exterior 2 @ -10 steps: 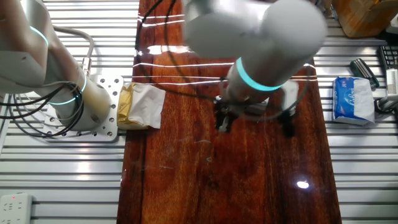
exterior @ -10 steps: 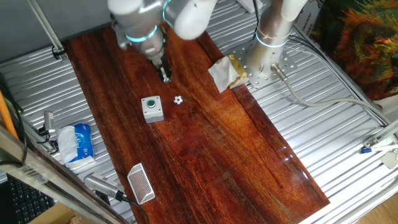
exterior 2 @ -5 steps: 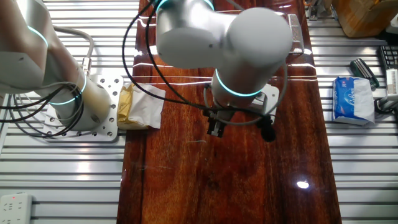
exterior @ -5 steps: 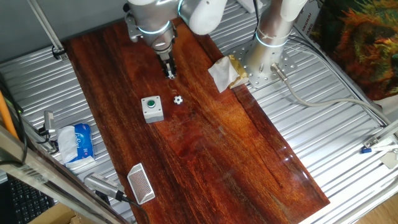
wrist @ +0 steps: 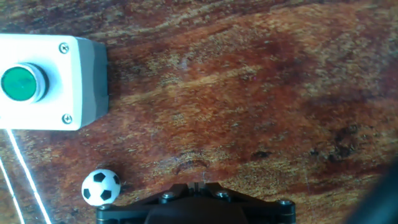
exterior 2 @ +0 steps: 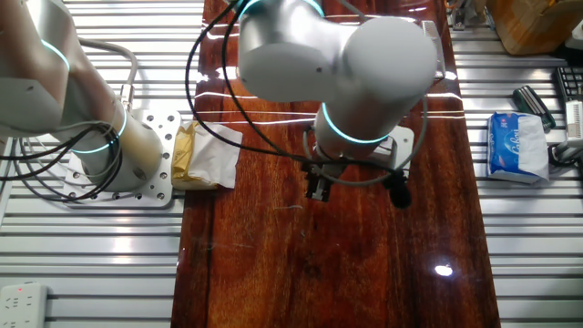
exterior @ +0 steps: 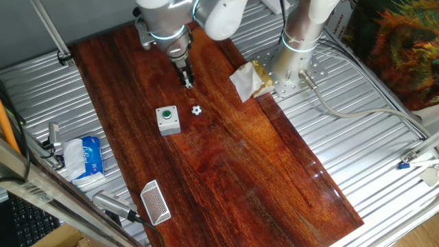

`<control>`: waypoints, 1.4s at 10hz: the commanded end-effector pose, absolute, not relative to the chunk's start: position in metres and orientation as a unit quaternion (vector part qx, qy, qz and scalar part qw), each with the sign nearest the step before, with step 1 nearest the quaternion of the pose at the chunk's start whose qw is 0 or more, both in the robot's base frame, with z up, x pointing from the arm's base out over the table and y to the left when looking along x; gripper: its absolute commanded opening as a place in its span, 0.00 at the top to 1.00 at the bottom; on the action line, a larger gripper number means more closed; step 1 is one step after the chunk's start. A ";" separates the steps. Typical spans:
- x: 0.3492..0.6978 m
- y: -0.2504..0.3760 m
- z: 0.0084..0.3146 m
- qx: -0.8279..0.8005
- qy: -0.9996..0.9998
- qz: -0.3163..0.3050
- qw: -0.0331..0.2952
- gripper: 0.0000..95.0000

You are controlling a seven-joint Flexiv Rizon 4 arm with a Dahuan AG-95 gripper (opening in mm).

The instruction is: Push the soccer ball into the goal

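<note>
In one fixed view the ball lies on the wooden table, just beside the button box on the side toward the crumpled paper; the gripper hangs beyond the ball, on the side away from the box's near edge and apart from the ball; its fingers look drawn together into one thin dark tip, which I judge suits pushing better than gripping; the goal stands far from the box at the near end of the table, mesh facing up the board; so the tip sits behind the ball with the goal roughly on the opposite side, probably to sweep the ball down the table.

In the other fixed view the arm's bulk covers the box and the ball; only the gripper shows below the wrist, close over the wood, its jaws seemingly closed with nothing between them; the paper lies at the table edge by the second arm's base.

In the hand view the ball rests below the box, apart from it; the gripper's dark body fills the bottom edge beside the ball, and the closed fingertips show at the bottom centre; the green button faces the camera; the goal is out of view here.
</note>
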State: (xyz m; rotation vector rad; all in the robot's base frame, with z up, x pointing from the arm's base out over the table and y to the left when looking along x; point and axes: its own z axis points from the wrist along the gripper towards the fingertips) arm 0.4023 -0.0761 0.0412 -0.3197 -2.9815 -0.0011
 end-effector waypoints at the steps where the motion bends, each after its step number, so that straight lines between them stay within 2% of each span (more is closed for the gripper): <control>1: 0.402 -0.076 0.043 -0.069 -0.994 0.001 0.082 1.00; 2: 0.402 -0.076 0.043 -0.045 -0.996 0.015 0.081 1.00; 3: 0.402 -0.076 0.043 0.026 -0.995 0.062 0.077 1.00; 5: 0.402 -0.076 0.043 0.067 -0.994 0.064 0.058 1.00; 7: 0.402 -0.076 0.043 0.122 -0.990 0.074 0.021 1.00; 9: 0.402 -0.076 0.043 0.146 -0.986 0.075 0.009 1.00; 14: 0.402 -0.076 0.043 0.103 -0.994 0.045 0.016 1.00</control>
